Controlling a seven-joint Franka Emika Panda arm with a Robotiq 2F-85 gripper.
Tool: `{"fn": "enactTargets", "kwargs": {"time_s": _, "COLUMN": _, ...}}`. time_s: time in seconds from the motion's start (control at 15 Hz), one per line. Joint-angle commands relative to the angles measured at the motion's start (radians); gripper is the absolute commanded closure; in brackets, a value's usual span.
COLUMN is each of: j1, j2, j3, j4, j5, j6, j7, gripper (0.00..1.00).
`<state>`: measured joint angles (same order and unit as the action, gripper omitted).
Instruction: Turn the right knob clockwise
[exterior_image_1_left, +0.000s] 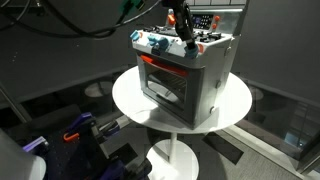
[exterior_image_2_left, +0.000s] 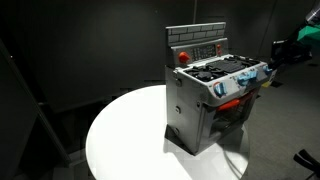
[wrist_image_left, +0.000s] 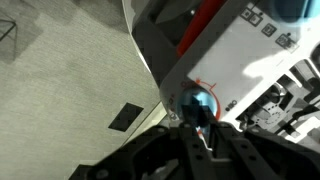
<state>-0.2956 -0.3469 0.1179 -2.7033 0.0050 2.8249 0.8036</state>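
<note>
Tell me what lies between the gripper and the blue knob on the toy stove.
Nothing: in the wrist view the gripper sits right next to the blue knob, with no object between.

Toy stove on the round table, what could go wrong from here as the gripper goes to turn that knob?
1. The toy stove seems to stand loose on the round table, so a twist from the gripper might slide or tip it.
2. The wrist view does not show whether the jaws fully enclose the blue knob. A shallow grip could slip off.
</note>
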Motion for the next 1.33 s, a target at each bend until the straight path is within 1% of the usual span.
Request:
{"fn": "enactTargets", "kwargs": {"time_s": 0.0, "j1": -0.024, "j2": 0.002, "j3": -0.024, "j4": 0.027, "j5": 0.036, "j6": -0.054, "j7": 0.098, "gripper": 0.96}}
{"fn": "enactTargets", "kwargs": {"time_s": 0.2, "j1": -0.015, "j2": 0.002, "j3": -0.033, "j4": 0.029, "j5": 0.042, "j6": -0.059, "j7": 0.154, "gripper": 0.96}}
{"fn": "enactTargets", "kwargs": {"time_s": 0.27, "j1": -0.008, "j2": 0.0, "j3": -0.038, "j4": 0.03, "j5": 0.043, "j6": -0.064, "j7": 0.159, "gripper": 0.94}}
{"fn": "enactTargets", "kwargs": {"time_s": 0.33, "j1": -0.005, "j2": -0.003, "j3": -0.041, "j4": 0.028, "j5": 0.04, "j6": -0.068, "j7": 0.167, "gripper": 0.61}}
{"fn": "enactTargets", "kwargs": {"time_s": 0.4, "j1": -0.001, "j2": -0.005, "j3": -0.045, "j4": 0.028, "j5": 0.037, "j6": -0.071, "j7": 0.169, "gripper": 0.6}}
{"fn": "enactTargets", "kwargs": {"time_s": 0.53, "j1": -0.001, "j2": -0.01, "j3": -0.059, "j4": 0.027, "j5": 0.032, "j6": -0.077, "j7": 0.162, "gripper": 0.47}}
{"fn": "enactTargets", "kwargs": {"time_s": 0.8, "j1": 0.011, "j2": -0.03, "j3": -0.099, "j4": 0.026, "j5": 0.038, "j6": -0.102, "j7": 0.123, "gripper": 0.14}}
{"fn": "enactTargets", "kwargs": {"time_s": 0.93, "j1": 0.022, "j2": -0.046, "j3": -0.12, "j4": 0.024, "j5": 0.042, "j6": -0.125, "j7": 0.078, "gripper": 0.01}}
{"fn": "enactTargets", "kwargs": {"time_s": 1.27, "j1": 0.015, "j2": -0.124, "j3": -0.142, "j4": 0.017, "j5": 0.008, "j6": -0.203, "j7": -0.083, "gripper": 0.0}}
